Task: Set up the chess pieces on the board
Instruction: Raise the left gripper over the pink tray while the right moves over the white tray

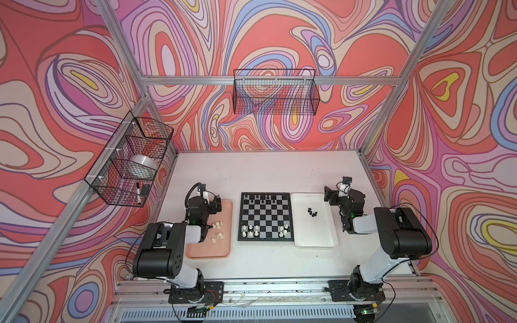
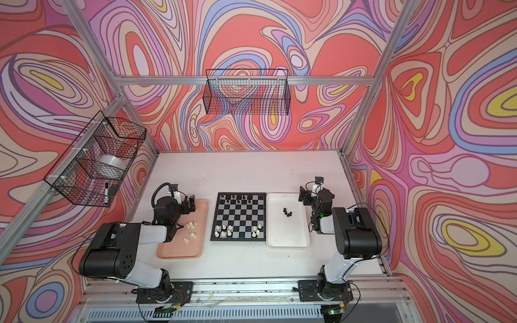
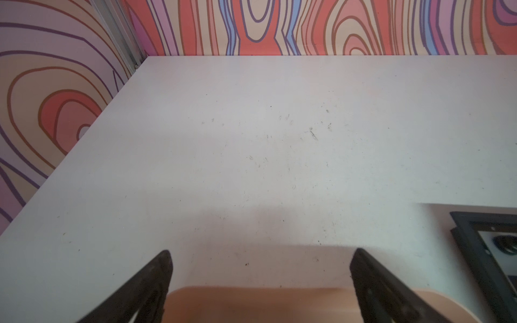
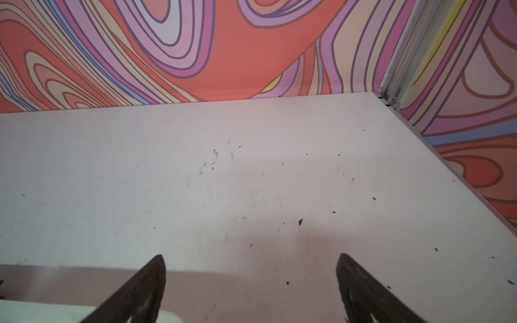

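Board (image 1: 265, 216) between bent arms; left claw (image 3: 260, 256), right claw (image 4: 251, 257) both wide, empty.

my right gripper (image 4: 251, 256) hangs over the white table (image 4: 251, 181), its two dark fingers (image 4: 145, 285) spread wide, only tabletop showing between them. the surface ahead of me is scuffed and dotted with small dark specks (image 4: 300, 221). beyond its far edge rises the wall (image 4: 237, 56) of red, pink and lilac swirls, and a metal post (image 4: 402, 56) stands at the table's corner. a rounded corner of a white tray (image 4: 56, 314) shows by one finger, partly hidden behind it.
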Controlling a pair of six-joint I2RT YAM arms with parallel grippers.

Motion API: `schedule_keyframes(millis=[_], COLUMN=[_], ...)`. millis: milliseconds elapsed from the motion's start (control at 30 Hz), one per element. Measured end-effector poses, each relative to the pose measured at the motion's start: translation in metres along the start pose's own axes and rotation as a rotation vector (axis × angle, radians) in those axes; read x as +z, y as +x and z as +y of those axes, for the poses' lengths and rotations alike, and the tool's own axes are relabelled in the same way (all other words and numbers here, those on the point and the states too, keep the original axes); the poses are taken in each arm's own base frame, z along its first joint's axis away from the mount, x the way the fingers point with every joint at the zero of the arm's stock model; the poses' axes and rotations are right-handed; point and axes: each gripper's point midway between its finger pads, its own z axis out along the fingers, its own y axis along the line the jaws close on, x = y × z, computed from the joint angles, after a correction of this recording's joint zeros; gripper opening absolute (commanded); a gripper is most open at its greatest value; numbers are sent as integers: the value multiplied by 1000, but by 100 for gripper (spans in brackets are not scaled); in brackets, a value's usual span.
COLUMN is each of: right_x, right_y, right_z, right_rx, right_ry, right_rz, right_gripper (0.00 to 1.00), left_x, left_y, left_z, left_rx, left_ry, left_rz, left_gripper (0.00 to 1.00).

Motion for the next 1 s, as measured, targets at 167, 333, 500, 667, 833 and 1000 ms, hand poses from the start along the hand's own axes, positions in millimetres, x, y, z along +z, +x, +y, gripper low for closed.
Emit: schedule_keyframes(millis=[167,333,500,667,833,1000], right_x=[-5,-18,-25,-50,-79,-84], right_y=[-22,-54,-92,-110,-133,-128], right_z=[-1,-6,-4,15,41,52], right_rx=[5,53,183,292,387,443], right_ry=[14,55,53,-42,-192,-221], right_rz=[-19,-43,-39,-23,-43,81], right_gripper=[98,98,98,98,97,85], left_x=[0,-4,-18,-34,-49,-62], left_y=[-3,-6,-29,-51,-65,-93], left_z=[-2,-2,-4,-10,-20,-32], left_rx=[6,7,17,45,90,130], left_ry=[14,14,27,59,122,197], left_rz=[-15,-22,-46,-48,36,121], left_gripper=[100,100,100,100,100,100])
